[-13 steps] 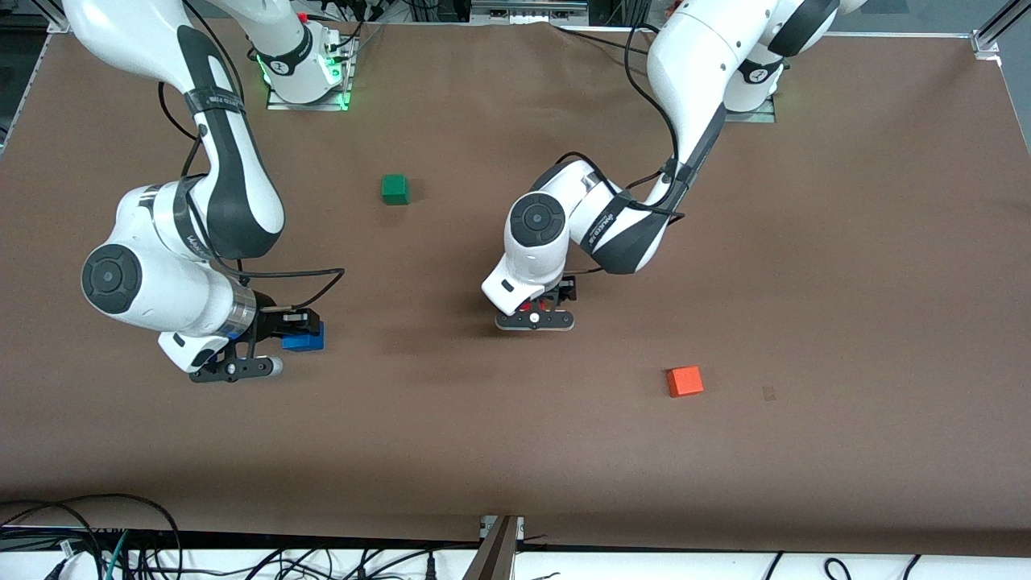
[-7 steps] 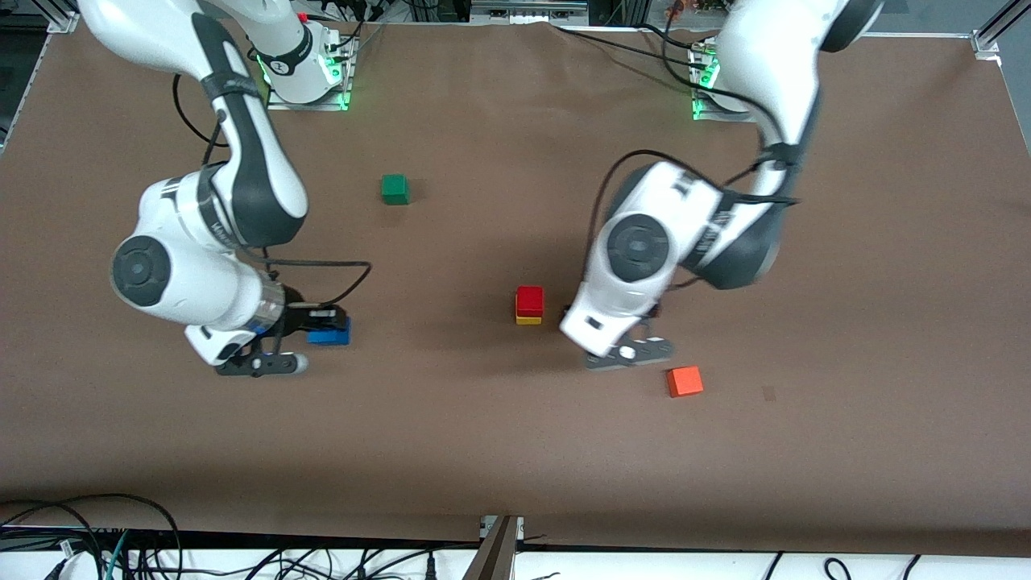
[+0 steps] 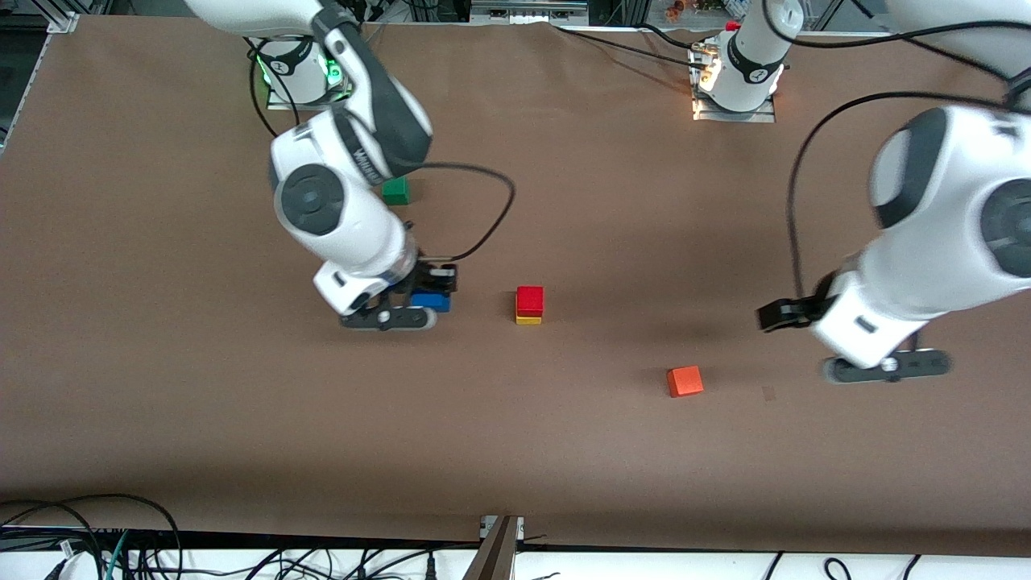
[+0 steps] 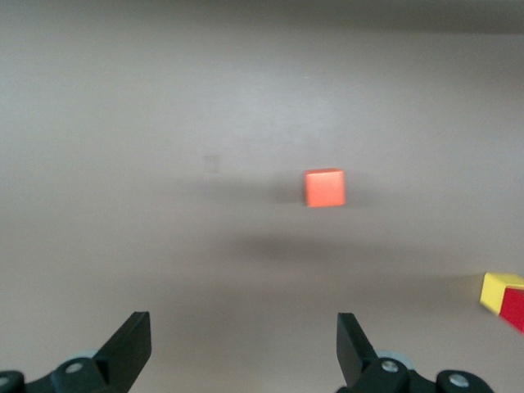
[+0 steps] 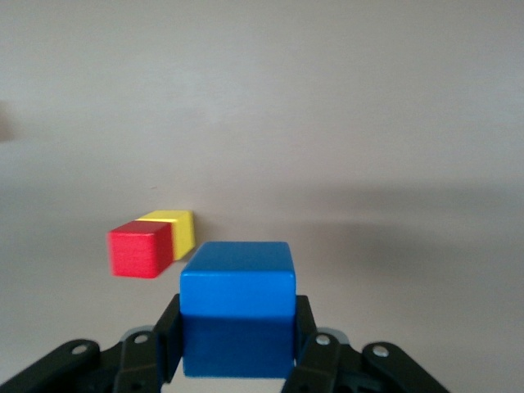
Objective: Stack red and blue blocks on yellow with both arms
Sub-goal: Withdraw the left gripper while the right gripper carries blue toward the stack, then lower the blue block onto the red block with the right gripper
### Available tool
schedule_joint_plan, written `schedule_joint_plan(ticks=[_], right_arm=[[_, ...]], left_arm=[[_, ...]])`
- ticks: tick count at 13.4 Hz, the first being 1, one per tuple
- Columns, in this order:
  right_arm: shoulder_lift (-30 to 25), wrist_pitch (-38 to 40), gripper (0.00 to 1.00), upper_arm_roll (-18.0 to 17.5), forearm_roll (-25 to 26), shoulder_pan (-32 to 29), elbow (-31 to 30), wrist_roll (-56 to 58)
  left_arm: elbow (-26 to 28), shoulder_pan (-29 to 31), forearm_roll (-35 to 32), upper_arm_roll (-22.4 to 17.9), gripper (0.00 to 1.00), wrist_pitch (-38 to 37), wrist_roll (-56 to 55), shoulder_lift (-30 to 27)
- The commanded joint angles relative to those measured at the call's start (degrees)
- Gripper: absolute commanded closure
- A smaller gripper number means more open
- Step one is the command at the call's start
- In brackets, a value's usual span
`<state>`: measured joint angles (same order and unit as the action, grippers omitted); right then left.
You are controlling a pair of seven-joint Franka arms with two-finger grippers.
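Observation:
The red block [image 3: 529, 299] rests on the yellow [image 3: 528, 320] cube mid-table; both also show in the right wrist view as red [image 5: 141, 250] on yellow [image 5: 176, 229]. My right gripper [image 5: 237, 327] is shut on the blue block [image 5: 237, 286] and hangs above the table beside the stack, toward the right arm's end [image 3: 419, 304]. My left gripper [image 4: 244, 344] is open and empty, up in the air over bare table toward the left arm's end [image 3: 882, 366]. From its wrist view the stack's yellow [image 4: 498, 291] corner shows at the frame's edge.
An orange-red cube [image 3: 685, 381] lies nearer the front camera than the stack, between it and the left gripper. A green cube [image 3: 395, 192] sits nearer the bases, partly covered by the right arm. Cables run along the table's front edge.
The left arm let go of the red block on the yellow one and swung away toward its own end. The right arm carried the blue block across to just beside the stack.

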<state>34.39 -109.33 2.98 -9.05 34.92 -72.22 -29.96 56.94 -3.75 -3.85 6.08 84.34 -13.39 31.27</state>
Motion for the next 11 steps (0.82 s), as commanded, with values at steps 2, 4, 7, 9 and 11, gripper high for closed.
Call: schedule_joint_plan(ticks=[2,4,7,9,11], right_arm=[[10.06,-0.08,0.69,0.71,3.33,5.75,12.18,-6.06],[12.71,-2.54,0.69,0.80,5.61,8.22,13.25,-7.30],[14.83,-6.15,0.69,0.98,6.86,10.16,13.42,-9.32],[14.92,-6.07,0.69,0.89,6.86,10.16,13.69,-10.11],[15.26,-6.15,0.69,0.98,6.94,10.78,13.69,-11.16]], left_arm=[[10.61,6.99,2.18,0.33,0.00,-0.67,11.01,-10.07],[17.99,8.57,2.27,0.16,0.00,-0.23,10.58,-15.96],[23.47,9.02,3.58,0.07,0.00,0.38,7.95,-19.05],[22.86,9.37,3.76,-0.02,0.00,0.39,8.38,-18.10],[22.68,10.42,3.94,0.07,0.00,0.39,8.21,-17.39]])
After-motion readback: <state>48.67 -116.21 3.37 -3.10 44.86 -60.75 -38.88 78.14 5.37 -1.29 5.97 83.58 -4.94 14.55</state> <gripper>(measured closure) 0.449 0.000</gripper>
